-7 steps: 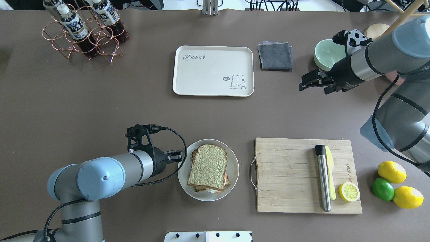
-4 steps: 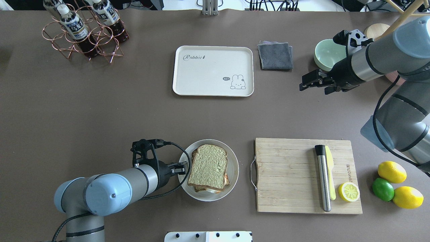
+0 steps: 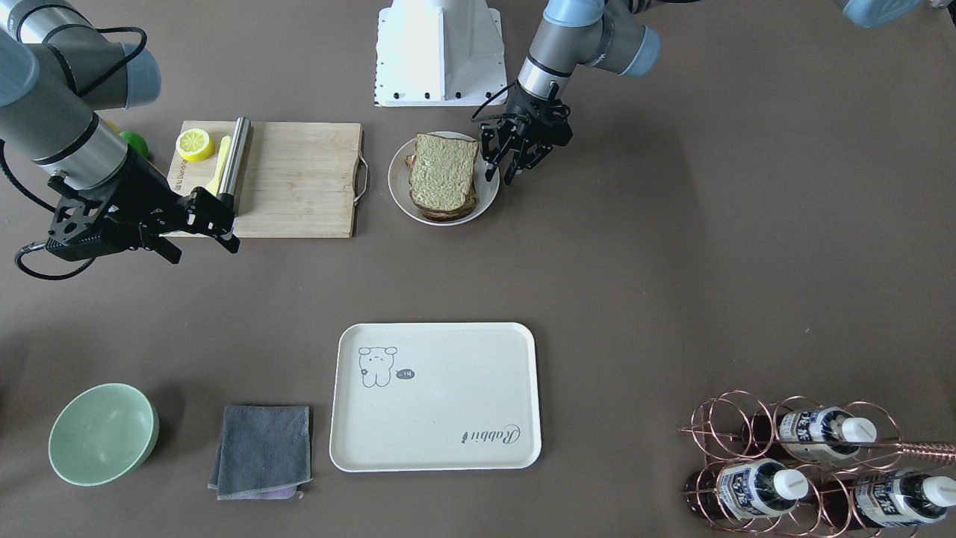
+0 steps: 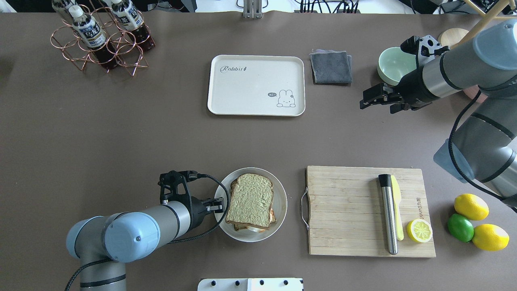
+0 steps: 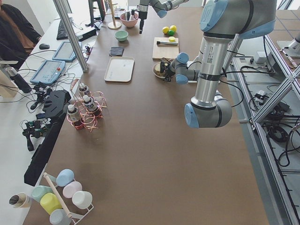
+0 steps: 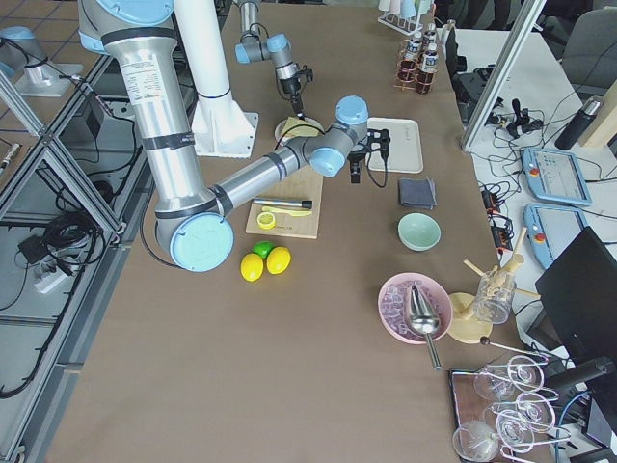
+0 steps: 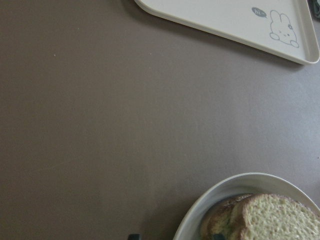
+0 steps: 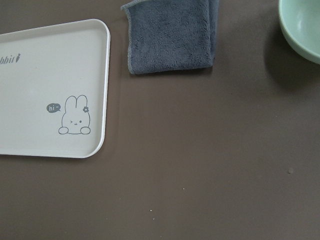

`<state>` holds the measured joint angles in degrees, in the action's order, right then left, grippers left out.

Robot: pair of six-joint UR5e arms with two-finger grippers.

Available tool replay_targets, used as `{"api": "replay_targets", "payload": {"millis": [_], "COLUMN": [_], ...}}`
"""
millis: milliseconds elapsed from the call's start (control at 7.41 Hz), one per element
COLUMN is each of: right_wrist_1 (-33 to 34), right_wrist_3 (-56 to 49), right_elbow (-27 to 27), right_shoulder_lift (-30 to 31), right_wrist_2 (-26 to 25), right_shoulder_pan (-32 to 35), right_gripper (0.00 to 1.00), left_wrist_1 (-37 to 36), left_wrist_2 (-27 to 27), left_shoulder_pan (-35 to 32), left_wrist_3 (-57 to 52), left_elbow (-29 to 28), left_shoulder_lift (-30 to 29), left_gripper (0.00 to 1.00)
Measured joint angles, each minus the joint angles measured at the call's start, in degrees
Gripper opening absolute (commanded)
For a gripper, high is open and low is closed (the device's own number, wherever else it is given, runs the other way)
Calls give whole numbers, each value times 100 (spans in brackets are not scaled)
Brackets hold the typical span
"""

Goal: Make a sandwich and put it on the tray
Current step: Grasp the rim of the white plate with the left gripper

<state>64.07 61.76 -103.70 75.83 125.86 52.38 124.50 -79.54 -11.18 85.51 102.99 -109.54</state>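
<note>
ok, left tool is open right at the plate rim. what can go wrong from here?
1. The left tool sits at the plate rim: a finger may catch it and shove the plate.
2. The sandwich is a loose stack with its lower slice offset: a pinch may slide the layers apart.
3. The tray is a short carry away: a layer could drop on the way.

A long table (image 4: 101, 129) with a matte brown top runs through the room. Aluminium posts (image 5: 71, 35) and a white desk (image 5: 51, 37) flank it; the floor (image 6: 29, 386) is tiled.
</note>
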Motion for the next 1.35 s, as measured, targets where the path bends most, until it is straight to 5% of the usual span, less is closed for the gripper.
{"api": "replay_targets", "payload": {"millis": [270,944,1349], "right_wrist_1": [0,0,-2], "right_wrist_3": [17,33,34], "right_elbow": [-13,-50,-93], "right_shoulder_lift": [-1,18,61], "right_wrist_2": [0,0,14], "right_shoulder_pan": [0,14,24], "right_gripper": [100,100,100], "left_wrist_1": [17,26,-9], "left_wrist_2": [2,-47,-587], "left_shoulder_pan": [32,28,-315], "left_wrist_3": [0,-4,6], "left_elbow": [-6,87,424], "left_shoulder_lift": [3,-10,-17], "left_gripper": [0,0,0]}}
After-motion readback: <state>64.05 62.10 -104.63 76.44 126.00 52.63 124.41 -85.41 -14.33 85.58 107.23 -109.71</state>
